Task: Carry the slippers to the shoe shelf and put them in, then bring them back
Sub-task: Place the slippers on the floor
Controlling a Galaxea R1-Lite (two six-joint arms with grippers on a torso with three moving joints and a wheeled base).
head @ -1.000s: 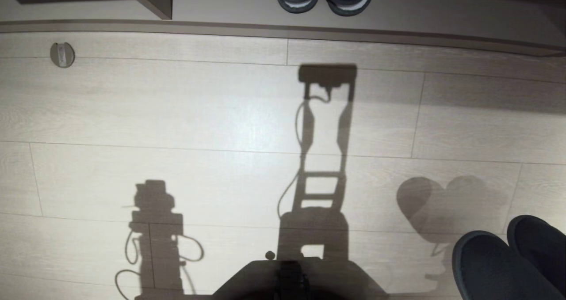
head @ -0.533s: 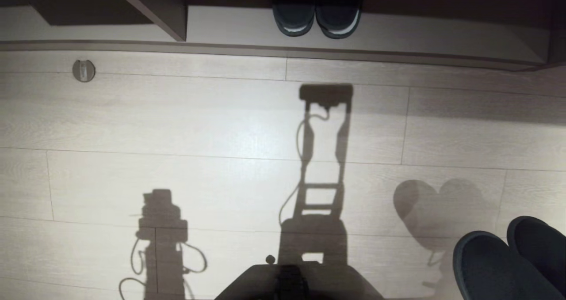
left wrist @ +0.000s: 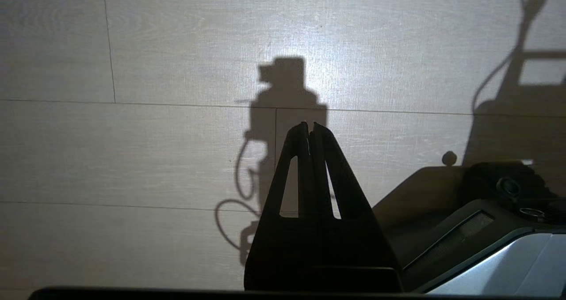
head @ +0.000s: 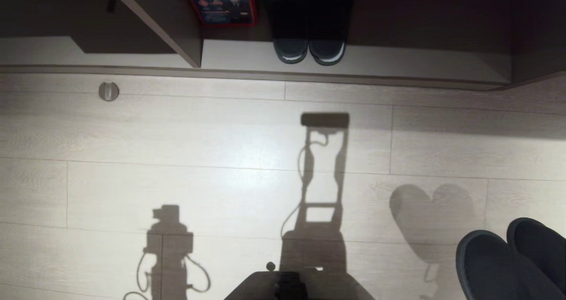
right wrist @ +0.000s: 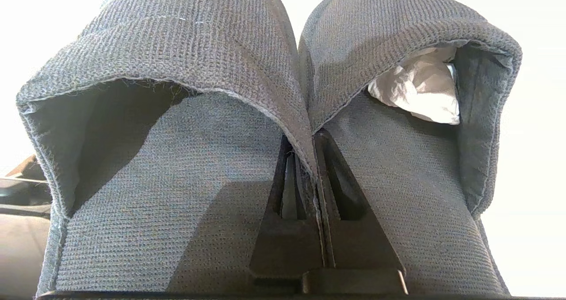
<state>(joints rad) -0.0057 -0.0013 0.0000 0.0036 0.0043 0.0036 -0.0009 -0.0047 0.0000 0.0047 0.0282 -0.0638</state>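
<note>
- Left: the left gripper [left wrist: 311, 127] hangs over bare wooden floor [head: 221, 158], its fingers pressed together and holding nothing.
- Centre, far edge: the shoe shelf [head: 398, 63] now shows deeper than a second ago, because the camera has tilted up. Black slides [head: 308, 30] and a red-edged box [head: 219, 1] sit inside it.
- Right: the right gripper [right wrist: 315, 134] pinches the slippers [head: 508, 260] by their touching inner edges, well short of the shelf. White paper [right wrist: 420, 92] stuffs one slipper.
</note>
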